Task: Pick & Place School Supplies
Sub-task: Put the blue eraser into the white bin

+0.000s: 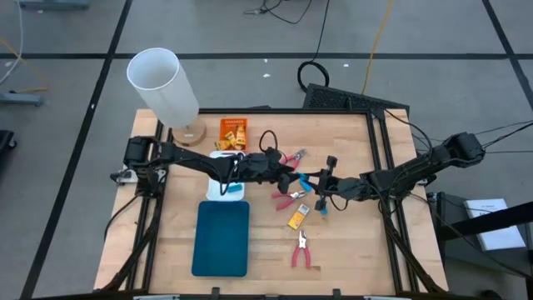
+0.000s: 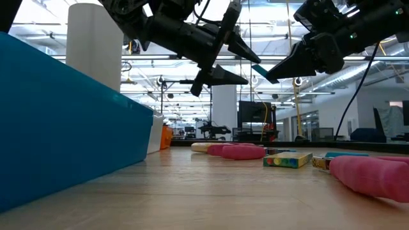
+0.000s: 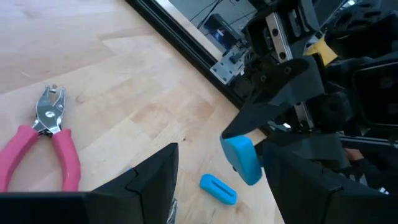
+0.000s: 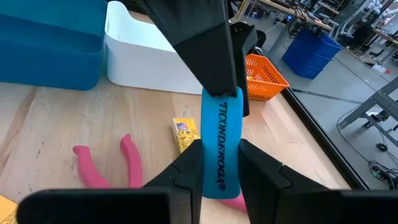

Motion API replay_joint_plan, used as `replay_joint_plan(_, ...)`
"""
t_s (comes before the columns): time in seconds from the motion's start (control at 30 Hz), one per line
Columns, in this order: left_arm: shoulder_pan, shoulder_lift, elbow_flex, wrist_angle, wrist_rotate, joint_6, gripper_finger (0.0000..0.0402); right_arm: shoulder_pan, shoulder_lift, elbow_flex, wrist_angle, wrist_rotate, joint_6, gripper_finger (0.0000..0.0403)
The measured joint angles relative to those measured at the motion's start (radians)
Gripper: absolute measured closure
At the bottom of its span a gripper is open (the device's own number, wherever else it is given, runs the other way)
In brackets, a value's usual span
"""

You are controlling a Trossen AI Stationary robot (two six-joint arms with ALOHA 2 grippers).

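Note:
A light-blue eraser (image 4: 221, 134) printed TICONDEROGA is held in the air above mid-table, between the two grippers. My right gripper (image 4: 221, 171) (image 1: 319, 185) is shut on it. My left gripper (image 3: 221, 152) (image 1: 293, 177) is open and faces it from the table's left. Its fingers stand on either side of the eraser's free end (image 3: 241, 158). Another light-blue piece (image 3: 217, 188) lies flat on the table below. Pink-handled pliers (image 1: 301, 250) and yellow packets (image 1: 297, 218) lie flat nearby. My right gripper pinches the eraser between its two fingers at its near end (image 4: 219, 177), coming level from the table's right. The eraser lies along the fingers, sticks out past them toward my left gripper, and is lifted clear. My left gripper: one finger (image 4: 205, 50) overlaps the eraser's far end; whether it touches I cannot tell.
A teal tray (image 1: 221, 237), a white tray (image 1: 225, 190) and an orange basket (image 1: 233, 131) sit on the table's left half. A tall white cylinder (image 1: 162, 83) stands at the far left corner. More pink pliers (image 1: 287, 198) lie under the grippers. Black frame rails border the table.

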State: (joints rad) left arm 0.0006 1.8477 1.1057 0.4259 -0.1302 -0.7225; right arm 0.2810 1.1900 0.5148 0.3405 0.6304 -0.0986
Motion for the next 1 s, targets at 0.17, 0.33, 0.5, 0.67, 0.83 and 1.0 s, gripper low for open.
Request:
replay_joint_plan(0.17, 0.0, -0.001, 0.0, 0.031, 0.002, -0.001, 0.0163, 0.0, 0.0, 0.0, 0.0, -0.001, -0.003, 0.0332)
replay_joint_plan(0.33, -0.001, -0.001, 0.0, 0.05, 0.026, 0.005, 0.0163, 0.0, 0.0, 0.0, 0.004, 0.0, -0.006, 0.0331)
replay_joint_plan(0.5, -0.002, -0.001, 0.0, 0.049, 0.026, 0.006, 0.0163, 0.0, 0.0, 0.0, 0.028, 0.0, -0.019, 0.0331)
replay_joint_plan(0.67, -0.01, -0.001, 0.013, 0.025, 0.027, 0.013, 0.0163, 0.0, 0.0, 0.0, 0.029, -0.001, -0.022, 0.0331)
replay_joint_plan(0.83, -0.01, -0.001, 0.016, 0.044, 0.036, 0.02, 0.0163, 0.0, 0.0, 0.0, 0.029, -0.002, -0.023, 0.0331)
replay_joint_plan(1.0, -0.01, -0.001, 0.016, 0.033, 0.038, 0.02, 0.0163, 0.0, 0.0, 0.0, 0.029, -0.002, -0.023, 0.033)
